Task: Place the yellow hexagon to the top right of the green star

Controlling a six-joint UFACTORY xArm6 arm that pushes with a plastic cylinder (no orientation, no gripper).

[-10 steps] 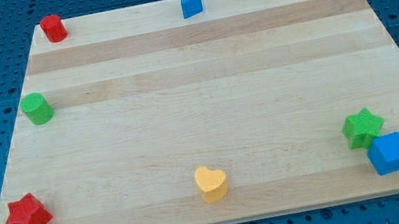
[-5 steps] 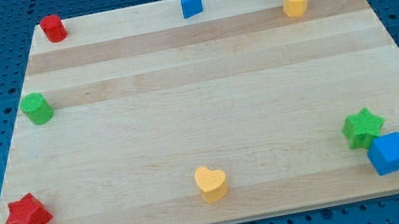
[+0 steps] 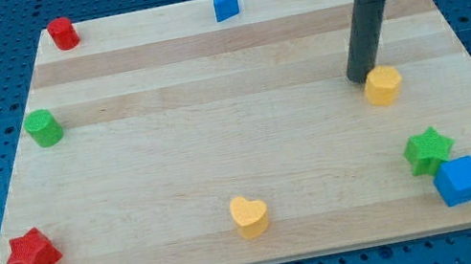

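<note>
The yellow hexagon [image 3: 384, 85] lies on the wooden board's right side, above and a little left of the green star [image 3: 428, 150], well apart from it. My tip [image 3: 362, 78] stands just to the upper left of the hexagon, touching or nearly touching it. The dark rod rises from there to the arm's end at the view's top.
A blue cube [image 3: 460, 180] touches the green star at its lower right. A yellow heart [image 3: 249, 216] sits at the bottom middle, a red star [image 3: 33, 254] bottom left, a green cylinder [image 3: 44, 128] at the left, a red cylinder [image 3: 63, 33] top left, a blue block [image 3: 226, 4] top middle.
My tip came from the board's top right corner and moved down the view. The yellow hexagon has been pushed from the top edge down toward the green star.
</note>
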